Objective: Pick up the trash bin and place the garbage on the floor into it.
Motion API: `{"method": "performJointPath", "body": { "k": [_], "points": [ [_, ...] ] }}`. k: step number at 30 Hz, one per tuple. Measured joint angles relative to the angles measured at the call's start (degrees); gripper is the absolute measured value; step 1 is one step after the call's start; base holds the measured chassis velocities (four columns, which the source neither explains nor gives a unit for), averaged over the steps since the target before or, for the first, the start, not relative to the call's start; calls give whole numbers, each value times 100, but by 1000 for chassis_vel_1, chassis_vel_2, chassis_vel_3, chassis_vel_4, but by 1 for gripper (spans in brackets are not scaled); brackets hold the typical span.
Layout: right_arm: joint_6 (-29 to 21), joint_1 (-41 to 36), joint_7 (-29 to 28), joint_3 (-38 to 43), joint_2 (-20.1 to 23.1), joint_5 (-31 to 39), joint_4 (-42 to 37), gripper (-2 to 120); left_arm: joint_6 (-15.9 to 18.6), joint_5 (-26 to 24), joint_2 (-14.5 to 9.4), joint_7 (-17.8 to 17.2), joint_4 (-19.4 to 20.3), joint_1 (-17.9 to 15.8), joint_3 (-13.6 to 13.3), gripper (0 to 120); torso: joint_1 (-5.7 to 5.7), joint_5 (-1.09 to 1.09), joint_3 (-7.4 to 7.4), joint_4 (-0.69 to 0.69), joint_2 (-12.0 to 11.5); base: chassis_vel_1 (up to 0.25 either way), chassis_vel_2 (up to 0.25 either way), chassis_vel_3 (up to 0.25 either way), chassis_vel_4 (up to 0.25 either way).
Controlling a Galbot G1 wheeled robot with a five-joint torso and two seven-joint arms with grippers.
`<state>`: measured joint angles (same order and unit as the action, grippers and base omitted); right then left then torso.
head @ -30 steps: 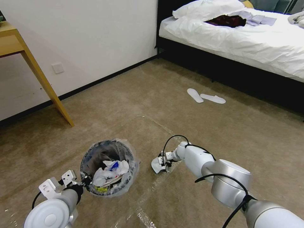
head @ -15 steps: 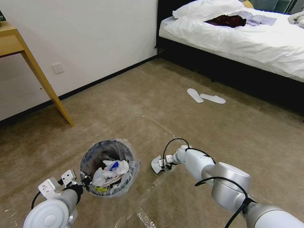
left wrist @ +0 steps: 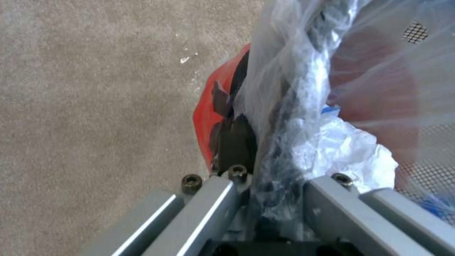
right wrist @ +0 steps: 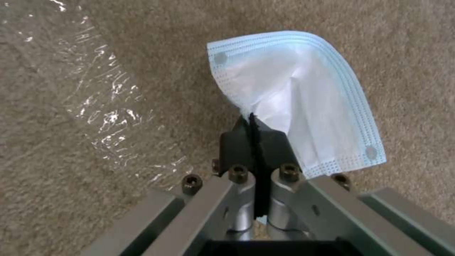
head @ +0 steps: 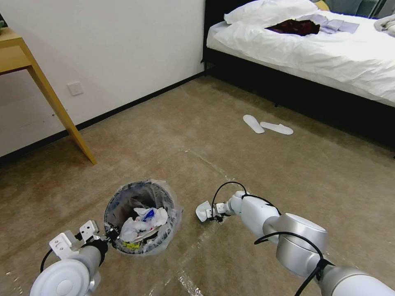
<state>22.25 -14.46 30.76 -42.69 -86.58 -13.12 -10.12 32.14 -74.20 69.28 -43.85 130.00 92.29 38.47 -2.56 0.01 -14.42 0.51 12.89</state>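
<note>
The trash bin (head: 120,197) hangs just above the beige floor (head: 173,139), its clear liner holding crumpled white tissues and wrappers. My left gripper (head: 110,235) is shut on the bin's near rim. In the left wrist view its jaws pinch the liner (left wrist: 303,71) and wall above the red base (left wrist: 204,117). To the right of the bin, my right gripper (head: 210,213) is shut on a piece of garbage, a pale blue and white face mask (head: 201,210). The right wrist view shows the mask (right wrist: 303,106) pinched by one edge between the fingers (right wrist: 237,142), over the carpet.
Shiny tape strips (head: 205,236) cross the carpet beneath my arms. Two white slippers (head: 267,126) lie farther off, before a black-framed bed (head: 312,57) with white bedding. A wooden table leg (head: 61,113) stands at the left by the white wall.
My right gripper has moved slightly downward and shut on the mask, and its arm has dropped nearer me. The left gripper and bin have stayed put.
</note>
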Motion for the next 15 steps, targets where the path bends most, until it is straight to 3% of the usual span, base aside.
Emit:
{"method": "performJointPath", "body": {
  "k": [13, 15],
  "points": [
    [383, 90, 570, 335, 383, 1159, -430, 0, -17, 41, -12, 5, -93, -66, -50, 0, 0, 0, 0, 1, 0, 0, 0, 0, 0],
    [275, 125, 543, 545, 562, 1821, -724, 0, -30, 37, -50, 4, -93, -70, -46, 0, 0, 0, 0, -1, 0, 0, 0, 0, 0]
  ]
}}
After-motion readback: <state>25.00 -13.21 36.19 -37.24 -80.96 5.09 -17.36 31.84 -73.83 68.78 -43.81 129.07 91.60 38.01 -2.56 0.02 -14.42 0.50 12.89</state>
